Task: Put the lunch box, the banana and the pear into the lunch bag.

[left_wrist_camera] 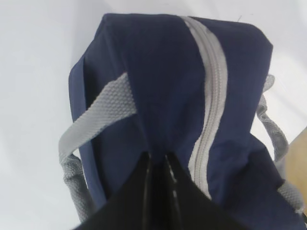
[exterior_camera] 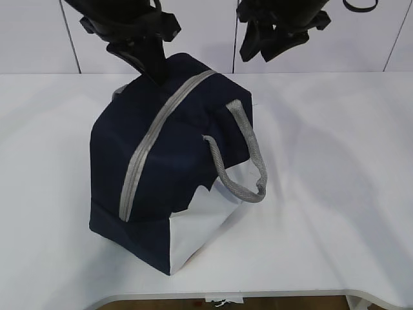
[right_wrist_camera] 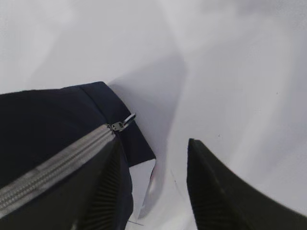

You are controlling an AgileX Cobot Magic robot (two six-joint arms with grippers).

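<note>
The navy lunch bag (exterior_camera: pixel 174 161) stands on the white table with its grey zipper (exterior_camera: pixel 143 158) closed along the top. My left gripper (exterior_camera: pixel 151 68) is shut, pinching the bag's fabric at its far top end; in the left wrist view the gripper (left_wrist_camera: pixel 157 160) nips the blue cloth (left_wrist_camera: pixel 158 86) beside the zipper (left_wrist_camera: pixel 211 96). My right gripper (exterior_camera: pixel 258 50) is open and empty, raised behind the bag's far right corner; in the right wrist view the gripper (right_wrist_camera: pixel 152 151) hangs beside the bag (right_wrist_camera: pixel 48 120) and its ring pull (right_wrist_camera: pixel 123 123). The lunch box, banana and pear are out of view.
Grey strap handles hang on the bag's right side (exterior_camera: pixel 248 174) and left side (left_wrist_camera: pixel 91 120). The white table (exterior_camera: pixel 335 161) spreads around the bag, with its front edge (exterior_camera: pixel 258 296) close to the bag's near end. A white wall stands behind.
</note>
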